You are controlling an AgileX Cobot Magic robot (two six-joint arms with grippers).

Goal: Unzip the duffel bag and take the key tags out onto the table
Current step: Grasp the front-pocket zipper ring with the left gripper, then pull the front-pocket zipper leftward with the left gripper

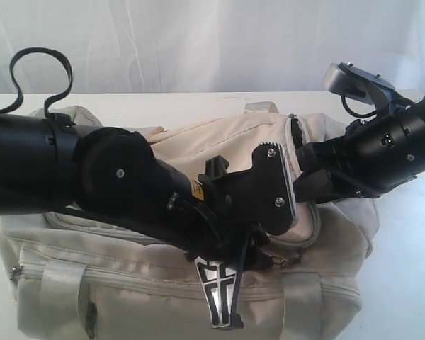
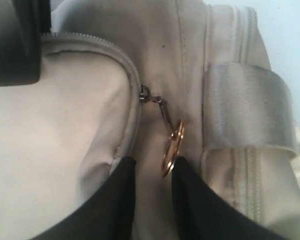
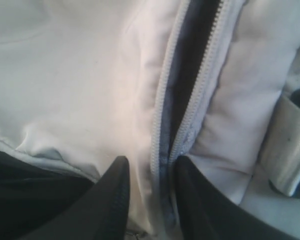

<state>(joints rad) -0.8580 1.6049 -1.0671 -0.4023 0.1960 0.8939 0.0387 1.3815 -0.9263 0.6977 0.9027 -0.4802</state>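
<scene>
The duffel bag (image 1: 127, 283) lies on the white surface (image 1: 411, 269). Unzipping looks to be the step in hand. Its top zipper (image 3: 162, 100) gapes partway. This curved zipper (image 2: 115, 55) is open down to its slider, and its gold pull ring (image 2: 173, 146) hangs between the parted, unclenched fingers of the left end effector (image 2: 154, 161). The right end effector (image 3: 151, 160) straddles the top zipper; I cannot tell if it grips. No key tags show. The next move probably calls for pinching the ring and drawing it along the curve.
</scene>
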